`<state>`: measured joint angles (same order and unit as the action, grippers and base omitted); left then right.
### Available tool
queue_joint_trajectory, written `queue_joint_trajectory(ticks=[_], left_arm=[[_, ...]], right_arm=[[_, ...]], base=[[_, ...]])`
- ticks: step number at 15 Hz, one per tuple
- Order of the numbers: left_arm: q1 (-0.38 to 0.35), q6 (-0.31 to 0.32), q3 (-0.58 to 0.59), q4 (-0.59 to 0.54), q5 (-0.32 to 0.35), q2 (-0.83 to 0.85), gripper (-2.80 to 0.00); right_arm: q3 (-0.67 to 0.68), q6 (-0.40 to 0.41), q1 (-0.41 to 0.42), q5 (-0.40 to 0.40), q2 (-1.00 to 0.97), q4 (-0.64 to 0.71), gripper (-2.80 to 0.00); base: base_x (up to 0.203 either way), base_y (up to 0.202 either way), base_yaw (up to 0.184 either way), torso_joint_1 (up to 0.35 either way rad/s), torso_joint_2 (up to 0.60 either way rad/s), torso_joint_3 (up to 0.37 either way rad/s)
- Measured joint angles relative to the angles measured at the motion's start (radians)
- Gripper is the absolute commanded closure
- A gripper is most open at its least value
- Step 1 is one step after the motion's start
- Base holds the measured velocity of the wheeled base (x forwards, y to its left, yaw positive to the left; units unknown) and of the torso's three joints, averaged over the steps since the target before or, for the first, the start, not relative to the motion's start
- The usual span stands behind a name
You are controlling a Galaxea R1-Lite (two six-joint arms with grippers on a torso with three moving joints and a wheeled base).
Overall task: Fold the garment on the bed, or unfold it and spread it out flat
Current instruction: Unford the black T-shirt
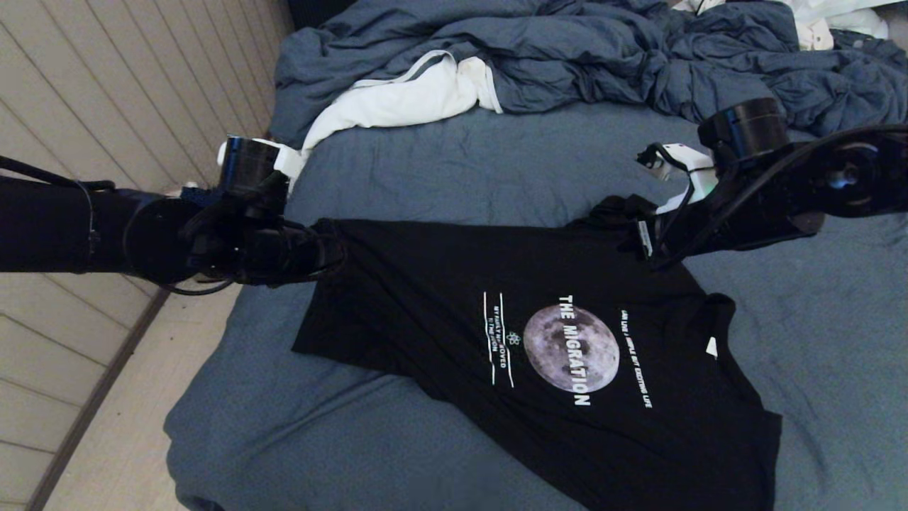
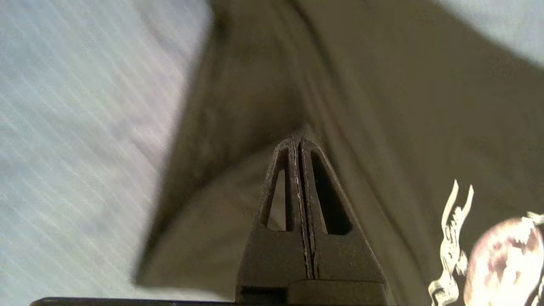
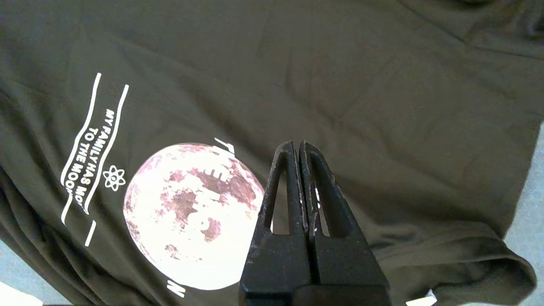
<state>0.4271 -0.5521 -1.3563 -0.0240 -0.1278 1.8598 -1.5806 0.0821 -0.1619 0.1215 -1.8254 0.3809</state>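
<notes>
The garment [image 1: 440,298], a black T-shirt with a grey moon print [image 1: 571,348], lies spread print-up on the bed [image 1: 461,170]. My left gripper [image 1: 330,248] is at the shirt's far left hem corner. In the left wrist view the left gripper [image 2: 298,138] is shut on the garment [image 2: 382,106], and folds run out from its tips. My right gripper [image 1: 644,241] is at the far right, beside the bunched sleeve [image 1: 611,209]. In the right wrist view the right gripper [image 3: 297,143] is shut above the garment [image 3: 382,85], with no cloth seen between its tips.
A rumpled blue-grey duvet [image 1: 582,50] fills the far side of the bed, with a white cloth [image 1: 404,96] lying at its front edge. The bed's left edge drops to pale floor [image 1: 106,426] beside a panelled wall [image 1: 106,92].
</notes>
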Motion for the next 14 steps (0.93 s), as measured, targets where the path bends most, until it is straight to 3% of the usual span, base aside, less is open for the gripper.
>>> queue_joint_trajectory(ticks=[5, 6, 9, 14], left_arm=[[0.088, -0.050, 0.014, -0.023, -0.052, -0.008, 0.00], [0.092, -0.061, 0.012, -0.040, -0.052, -0.008, -2.80], [0.097, -0.085, -0.009, -0.063, -0.102, 0.004, -2.80], [0.079, -0.079, -0.041, -0.049, -0.112, 0.058, -2.80]], right_arm=[[0.006, 0.001, 0.001, 0.000, 0.018, -0.002, 0.00], [0.007, 0.001, 0.002, 0.000, 0.020, -0.002, 0.00], [0.010, 0.001, 0.001, 0.000, 0.033, -0.001, 0.00], [0.014, 0.008, 0.002, 0.000, 0.046, -0.002, 0.00]], base=[[0.000, 0.000, 0.000, 0.000, 0.00, 0.000], [0.000, 0.000, 0.000, 0.000, 0.00, 0.000], [0.000, 0.000, 0.000, 0.000, 0.00, 0.000], [0.000, 0.000, 0.000, 0.000, 0.00, 0.000]])
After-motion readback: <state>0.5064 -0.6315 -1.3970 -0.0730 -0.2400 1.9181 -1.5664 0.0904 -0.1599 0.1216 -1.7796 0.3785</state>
